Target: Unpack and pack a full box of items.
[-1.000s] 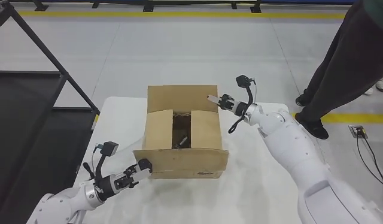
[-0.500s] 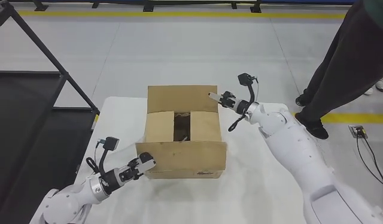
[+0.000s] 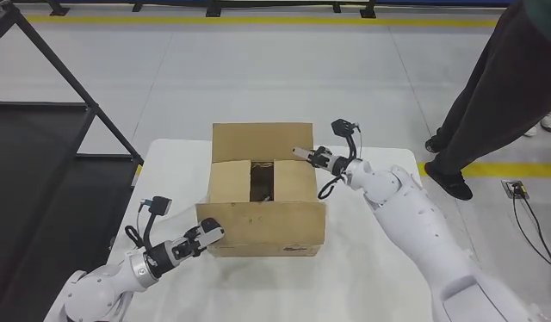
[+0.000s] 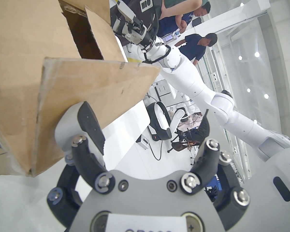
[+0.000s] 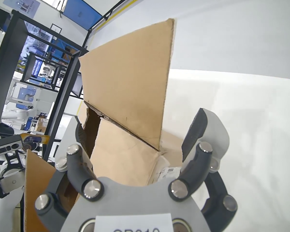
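A brown cardboard box (image 3: 263, 227) stands on the white table (image 3: 370, 270). Its back flap (image 3: 263, 139) is up, and its two side flaps (image 3: 295, 184) lean inward over a dark gap. My left gripper (image 3: 213, 230) (image 4: 145, 109) is open at the box's front left corner, one finger (image 4: 90, 124) against the front flap (image 4: 96, 83). My right gripper (image 3: 299, 152) (image 5: 140, 121) is open over the back right corner, with nothing between its fingers. The contents are hidden in the dark gap.
A black metal rack (image 3: 52, 141) stands to the left of the table. The table has bare white surface in front of the box and to its right. The grey floor with a yellow line (image 3: 258, 19) lies beyond.
The front flap has risen and the left gripper has shifted slightly along the front corner. The right gripper has moved inward and lower, near the right end of the back flap.
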Robot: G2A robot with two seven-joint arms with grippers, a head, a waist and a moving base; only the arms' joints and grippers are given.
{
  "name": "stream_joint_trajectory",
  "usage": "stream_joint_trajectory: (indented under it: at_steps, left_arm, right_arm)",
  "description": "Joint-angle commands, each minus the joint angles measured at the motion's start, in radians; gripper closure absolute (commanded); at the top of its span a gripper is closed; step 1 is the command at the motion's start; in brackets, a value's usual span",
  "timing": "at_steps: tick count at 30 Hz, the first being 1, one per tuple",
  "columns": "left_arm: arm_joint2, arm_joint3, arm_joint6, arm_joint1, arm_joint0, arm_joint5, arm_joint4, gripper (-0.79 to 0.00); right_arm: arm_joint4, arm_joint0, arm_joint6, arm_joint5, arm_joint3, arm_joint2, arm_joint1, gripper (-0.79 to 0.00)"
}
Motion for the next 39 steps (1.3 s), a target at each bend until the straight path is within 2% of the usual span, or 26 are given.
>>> stream_joint_trajectory:
  at_steps: [1,5,18,24,32,35,39]
  left_arm:
    - [0.002,-0.001,0.002,0.0,0.001,0.0,0.001,-0.785]
    - [0.009,-0.003,0.001,0.0,0.003,-0.001,0.004,-0.785]
    - [0.028,0.002,0.018,-0.001,-0.007,0.007,0.029,-0.785]
    - [0.042,-0.008,0.088,-0.003,-0.011,0.059,0.119,-0.785]
    - [0.086,-0.037,0.196,-0.012,-0.021,0.118,0.229,-0.785]
    - [0.102,-0.045,0.224,-0.015,-0.026,0.129,0.25,-0.785]
    - [0.119,-0.049,0.242,-0.019,-0.032,0.134,0.258,-0.785]
  right_arm:
    - [-0.003,0.003,-0.021,-0.022,0.003,0.006,0.0,-0.785]
    - [-0.002,0.0,-0.03,-0.083,0.001,0.021,0.003,-0.785]
    - [0.088,-0.011,0.123,-0.248,-0.048,0.102,0.037,-0.785]
    - [0.155,-0.031,0.268,-0.279,-0.118,0.146,0.066,-0.785]
    - [0.224,-0.083,0.494,-0.158,-0.309,0.214,0.118,-0.785]
    - [0.249,-0.118,0.587,-0.04,-0.409,0.244,0.141,-0.785]
    - [0.258,-0.169,0.665,0.171,-0.534,0.277,0.165,-0.785]
